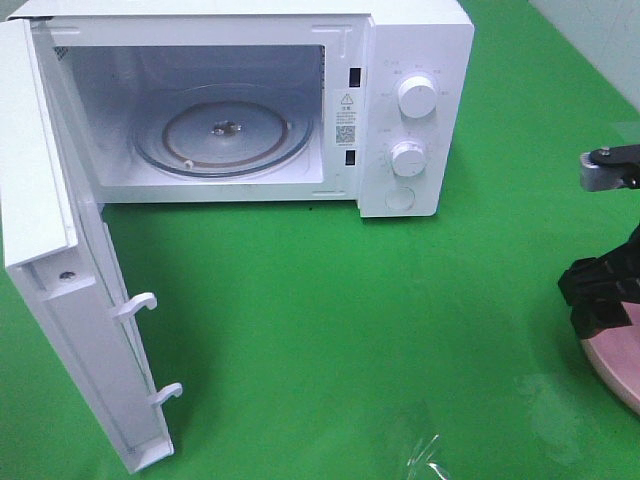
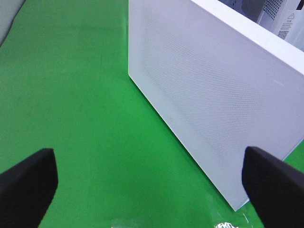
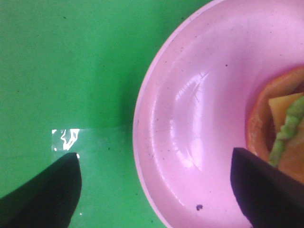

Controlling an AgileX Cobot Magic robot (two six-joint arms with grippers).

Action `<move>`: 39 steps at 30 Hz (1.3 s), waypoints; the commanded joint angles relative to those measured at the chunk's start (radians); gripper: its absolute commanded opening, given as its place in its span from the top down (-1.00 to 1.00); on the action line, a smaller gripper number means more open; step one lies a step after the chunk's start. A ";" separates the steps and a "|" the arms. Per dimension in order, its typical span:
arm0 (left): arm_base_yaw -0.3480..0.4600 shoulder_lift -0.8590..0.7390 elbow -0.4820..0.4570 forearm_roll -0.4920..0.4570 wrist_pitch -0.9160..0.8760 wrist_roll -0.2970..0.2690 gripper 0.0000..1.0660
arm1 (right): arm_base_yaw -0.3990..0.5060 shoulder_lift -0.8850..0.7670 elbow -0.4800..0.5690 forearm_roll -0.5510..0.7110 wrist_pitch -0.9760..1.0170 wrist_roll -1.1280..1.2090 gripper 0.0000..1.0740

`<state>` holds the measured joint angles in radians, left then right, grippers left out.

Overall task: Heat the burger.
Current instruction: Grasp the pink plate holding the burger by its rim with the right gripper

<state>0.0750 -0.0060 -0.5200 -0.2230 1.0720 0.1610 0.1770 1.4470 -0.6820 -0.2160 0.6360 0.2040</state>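
Fingers [image 3: 42, 194] first: spread wide on the right gripper [image 3: 154, 156], clasping nothing, straddling the rim of the pink plate [image 3: 190, 118], probably lined up to take the plate rather than squash the bun; just beyond, on that plate at the table's right edge, the burger [image 3: 280, 128], only partly in view, cheese and lettuce showing; equally wide and empty on the left gripper [image 2: 148, 156], near the microwave door [image 2: 213, 95], likely parked clear; farthest, well apart from the burger, the microwave [image 1: 420, 40], door swung open for loading onto the glass turntable [image 1: 220, 135].

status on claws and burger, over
Left claw open, right claw open over round pink plate. Golden-bun lettuce burger on plate, ungrasped. White microwave door open.
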 commanded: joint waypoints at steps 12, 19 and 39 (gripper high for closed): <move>-0.003 -0.015 0.002 -0.003 0.002 -0.002 -0.83 | -0.004 0.227 -0.002 -0.003 -0.160 0.025 -0.51; -0.003 -0.015 0.002 -0.003 0.002 -0.002 -0.83 | -0.004 0.279 -0.002 -0.023 -0.225 0.060 -0.49; -0.003 -0.015 0.002 -0.003 0.002 -0.002 -0.83 | -0.057 0.321 -0.006 -0.113 -0.266 0.138 -0.43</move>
<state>0.0750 -0.0060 -0.5200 -0.2230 1.0720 0.1610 0.1270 1.7610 -0.6840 -0.3200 0.3690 0.3370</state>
